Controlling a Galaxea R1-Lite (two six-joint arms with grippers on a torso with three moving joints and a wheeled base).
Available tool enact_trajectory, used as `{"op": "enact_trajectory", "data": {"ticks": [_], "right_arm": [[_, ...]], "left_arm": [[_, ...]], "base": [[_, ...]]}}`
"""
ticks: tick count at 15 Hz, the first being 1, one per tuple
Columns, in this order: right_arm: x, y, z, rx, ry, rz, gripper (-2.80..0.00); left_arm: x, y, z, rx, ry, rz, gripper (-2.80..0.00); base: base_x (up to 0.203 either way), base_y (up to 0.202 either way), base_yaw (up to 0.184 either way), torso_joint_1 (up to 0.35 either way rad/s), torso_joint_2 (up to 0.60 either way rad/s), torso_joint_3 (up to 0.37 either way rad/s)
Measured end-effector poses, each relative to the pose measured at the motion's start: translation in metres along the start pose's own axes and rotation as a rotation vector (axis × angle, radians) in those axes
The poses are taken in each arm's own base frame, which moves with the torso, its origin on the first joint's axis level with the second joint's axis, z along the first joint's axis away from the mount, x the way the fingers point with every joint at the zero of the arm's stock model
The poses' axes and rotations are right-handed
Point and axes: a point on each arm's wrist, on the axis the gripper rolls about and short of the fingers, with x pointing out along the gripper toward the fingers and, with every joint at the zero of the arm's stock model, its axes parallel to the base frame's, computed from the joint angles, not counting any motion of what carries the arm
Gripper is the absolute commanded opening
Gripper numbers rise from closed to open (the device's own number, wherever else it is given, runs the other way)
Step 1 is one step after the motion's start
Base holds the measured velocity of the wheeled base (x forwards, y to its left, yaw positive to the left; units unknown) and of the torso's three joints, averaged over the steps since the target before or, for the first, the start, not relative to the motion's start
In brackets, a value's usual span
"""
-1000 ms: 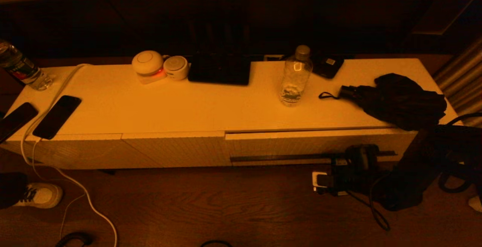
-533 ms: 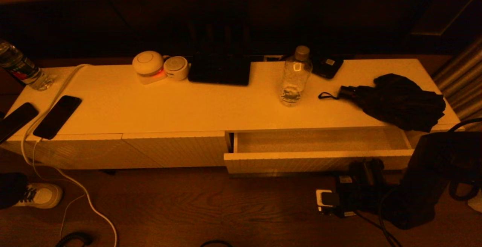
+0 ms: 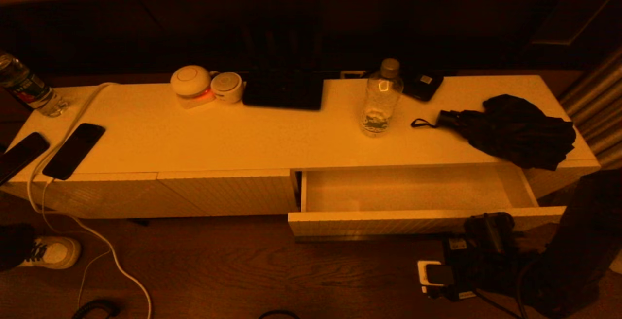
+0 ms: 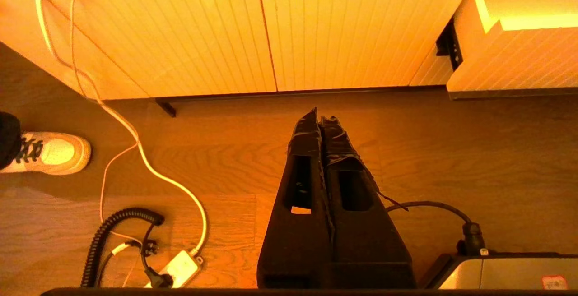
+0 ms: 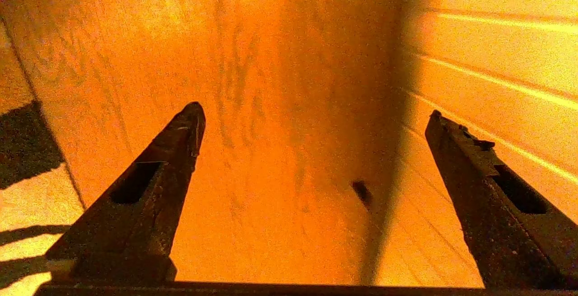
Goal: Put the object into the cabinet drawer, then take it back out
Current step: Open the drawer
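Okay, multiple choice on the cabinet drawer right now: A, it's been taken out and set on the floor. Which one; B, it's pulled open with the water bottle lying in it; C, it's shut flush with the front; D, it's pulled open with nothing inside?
D: the head view shows the cabinet drawer pulled out, its inside bare, while the water bottle stands upright on the cabinet top.

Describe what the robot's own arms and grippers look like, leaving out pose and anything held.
The left gripper has two long, dark, tapering fingers, each with a rectangular cut-out and rough tape-like wrapping at the tips. The right gripper has matching dark, slotted, wedge-shaped fingers. In the head view the right arm is a bulky black housing with small pale labels and thin black cables.
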Motion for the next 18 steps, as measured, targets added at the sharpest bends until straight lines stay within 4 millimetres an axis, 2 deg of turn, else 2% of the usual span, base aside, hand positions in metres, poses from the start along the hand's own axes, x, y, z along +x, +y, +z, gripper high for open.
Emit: {"op": "enact_trajectory", "data": {"ticks": [1, 7, 10, 12, 15, 18], "right_arm": [[-0.011, -0.003, 0.002, 0.007, -0.004, -0.022, -2.80], [-0.096, -0.025, 0.013, 0.103, -0.016, -0.109, -2.80], [-0.137, -0.039, 0.026, 0.293, -0.015, -0.077, -2.80], [-0.160, -0.056, 0.038, 0.468, -0.022, -0.053, -2.80], [-0.177, -0.071, 0.051, 0.721, -0.005, 0.021, -2.80], [-0.166, -0.092, 0.060, 0.942, 0.011, 0.029, -2.80]], "left_arm": [[0.000, 0.000, 0.000, 0.000, 0.000, 0.000, -2.80], [0.000, 0.000, 0.000, 0.000, 0.000, 0.000, -2.80], [0.000, 0.000, 0.000, 0.000, 0.000, 0.000, -2.80], [0.000, 0.000, 0.000, 0.000, 0.000, 0.000, -2.80], [0.000, 0.000, 0.000, 0.000, 0.000, 0.000, -2.80], [0.000, 0.000, 0.000, 0.000, 0.000, 0.000, -2.80]], "base": [[0.000, 0.000, 0.000, 0.000, 0.00, 0.000], [0.000, 0.000, 0.000, 0.000, 0.00, 0.000], [0.000, 0.000, 0.000, 0.000, 0.00, 0.000], [0.000, 0.000, 0.000, 0.000, 0.00, 0.000], [0.000, 0.000, 0.000, 0.000, 0.00, 0.000], [0.000, 0.000, 0.000, 0.000, 0.00, 0.000]]}}
